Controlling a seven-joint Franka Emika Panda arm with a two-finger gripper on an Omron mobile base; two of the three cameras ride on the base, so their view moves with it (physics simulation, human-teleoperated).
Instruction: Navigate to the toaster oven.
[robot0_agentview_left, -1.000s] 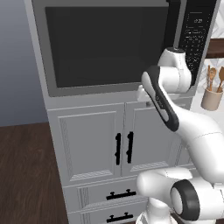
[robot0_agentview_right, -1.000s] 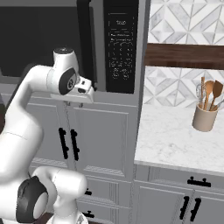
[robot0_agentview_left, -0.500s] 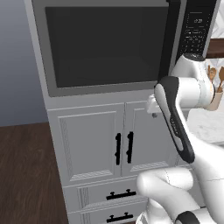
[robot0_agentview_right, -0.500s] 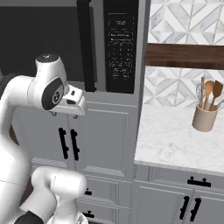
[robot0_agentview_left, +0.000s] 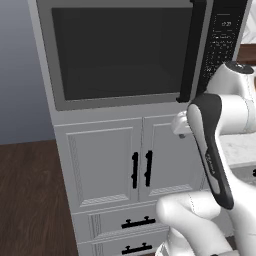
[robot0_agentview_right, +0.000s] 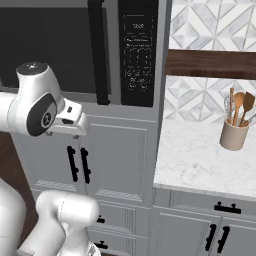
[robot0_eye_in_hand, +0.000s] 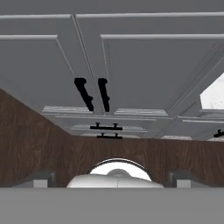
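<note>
The toaster oven is out of view. My gripper (robot0_eye_in_hand: 111, 178) is open, its two grey fingertips (robot0_eye_in_hand: 40, 178) standing wide apart with nothing between them. It points down along the grey cabinet front toward the wood floor. In the base views the white arm is folded up, with its hand (robot0_agentview_right: 70, 122) level with the top of the cabinet doors, below the microwave.
A large built-in microwave (robot0_agentview_left: 120, 50) with a black door and keypad (robot0_agentview_right: 137, 55) sits above grey cabinet doors (robot0_agentview_left: 105, 165) with black handles. To the right are a marble counter (robot0_agentview_right: 195, 160), a utensil crock (robot0_agentview_right: 234, 134) and a wood shelf (robot0_agentview_right: 210, 64). Dark wood floor (robot0_agentview_left: 25, 200) lies to the left.
The arm has folded further back, its elbow swinging toward the base's side and the hand drawing in. The cabinet and microwave stay in the same place in both base views.
</note>
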